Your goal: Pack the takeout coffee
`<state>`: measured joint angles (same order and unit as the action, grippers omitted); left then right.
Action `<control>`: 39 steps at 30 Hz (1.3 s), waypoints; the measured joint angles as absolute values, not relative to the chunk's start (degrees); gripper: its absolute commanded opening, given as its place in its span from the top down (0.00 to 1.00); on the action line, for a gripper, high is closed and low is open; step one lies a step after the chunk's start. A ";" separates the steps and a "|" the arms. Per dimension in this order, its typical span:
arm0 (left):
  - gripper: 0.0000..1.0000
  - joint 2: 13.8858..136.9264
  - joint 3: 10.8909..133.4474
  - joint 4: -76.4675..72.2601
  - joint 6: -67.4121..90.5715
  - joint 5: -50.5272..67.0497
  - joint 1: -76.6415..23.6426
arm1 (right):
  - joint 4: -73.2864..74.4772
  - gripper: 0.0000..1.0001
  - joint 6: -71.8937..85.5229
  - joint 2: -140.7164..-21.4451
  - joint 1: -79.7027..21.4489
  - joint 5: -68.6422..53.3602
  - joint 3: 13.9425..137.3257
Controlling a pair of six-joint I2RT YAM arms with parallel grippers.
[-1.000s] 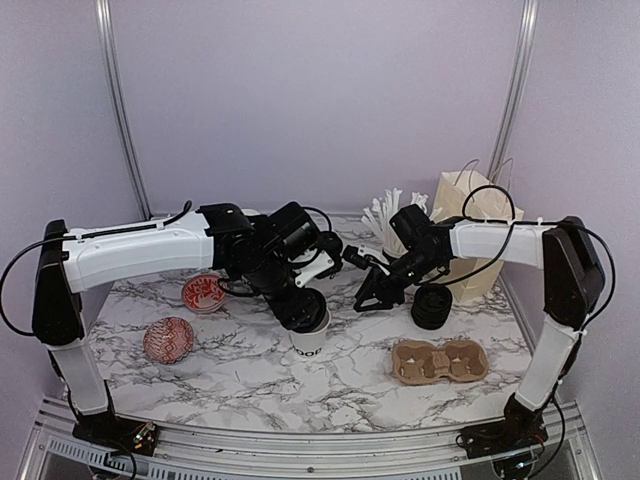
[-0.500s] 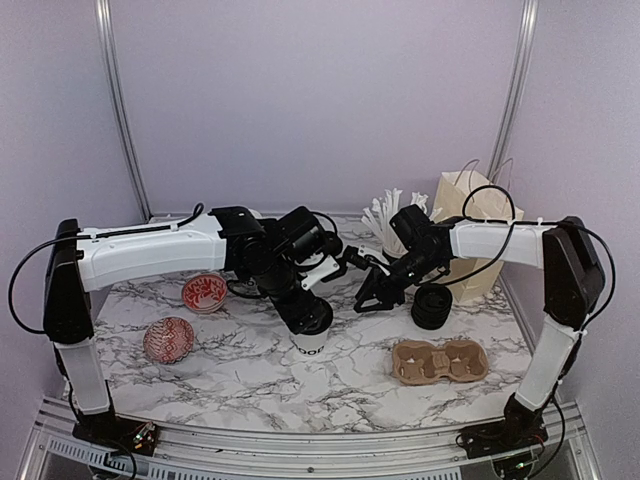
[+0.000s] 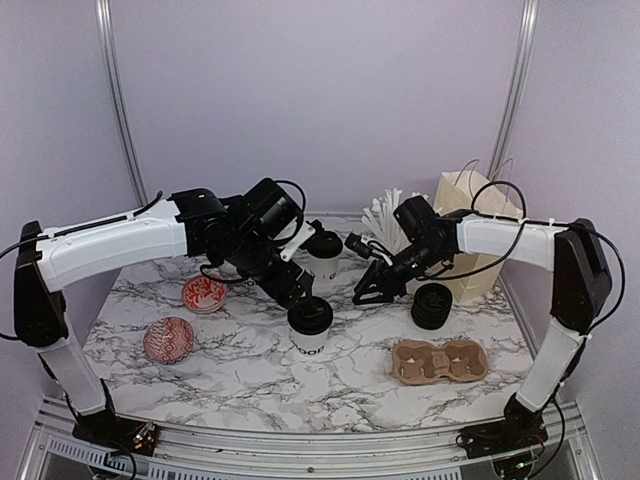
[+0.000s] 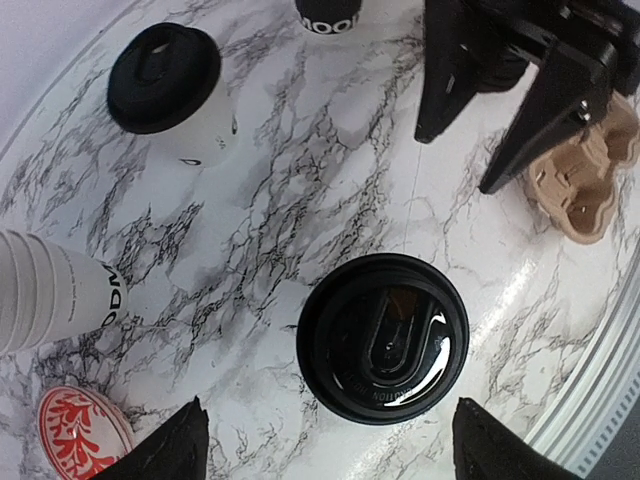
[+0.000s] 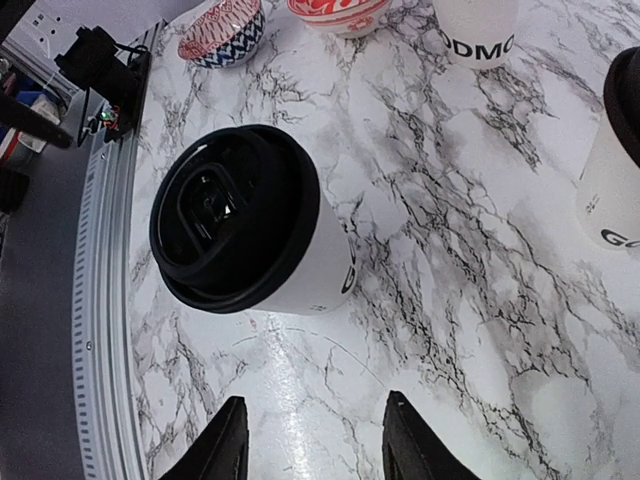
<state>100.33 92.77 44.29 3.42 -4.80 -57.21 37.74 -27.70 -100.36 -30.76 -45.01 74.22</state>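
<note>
Left gripper rising wide open away from the lidded cup (image 3: 310, 322); right gripper (image 3: 368, 291) half-open, empty

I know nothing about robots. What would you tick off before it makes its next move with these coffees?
1. Near cup lidded and upright: ok.
2. Far cup lidded and upright: ok.
3. Left gripper open, empty, above the near cup: ok.
4. Right gripper open and empty, clear of both cups: ok.
5. Carrier flat on the table with both wells free: ok.
6. Bag standing, with its mouth open enough to take a carrier: cannot tell.
</note>
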 measured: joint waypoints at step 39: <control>0.42 98.61 69.78 16.56 26.37 15.29 -47.66 | 39.48 0.68 -11.05 -118.17 -32.93 -65.47 83.79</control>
